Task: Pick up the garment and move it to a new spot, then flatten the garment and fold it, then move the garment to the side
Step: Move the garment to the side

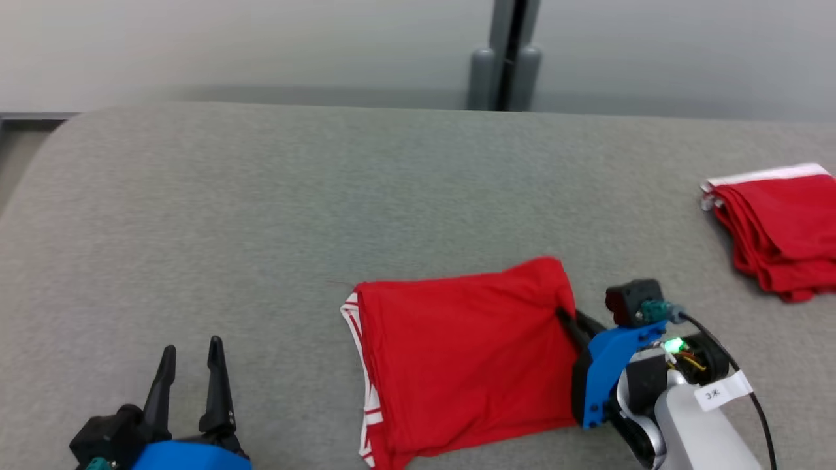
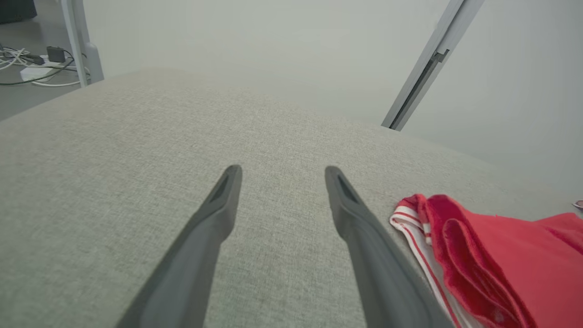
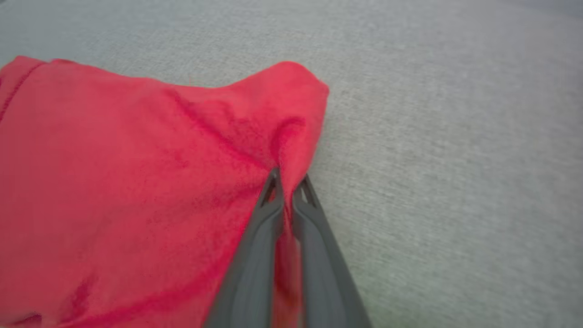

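In the head view, the red garment lies folded on the grey worktop, near the middle. The right jaws are pinched on its right edge, by the far corner. The left jaws stand wide and empty, well to its left. A folded red pile sits at the far right.

In the left wrist view, the wide jaws hang over bare worktop, with the garment's white-striped edge just to their right.

In the right wrist view, the narrow jaws grip 1 puckered fold of the garment. It looks soft, light and limp. Lifted from 1 point, the layers would likely sag open, so a 2nd hold on the striped edge would help.
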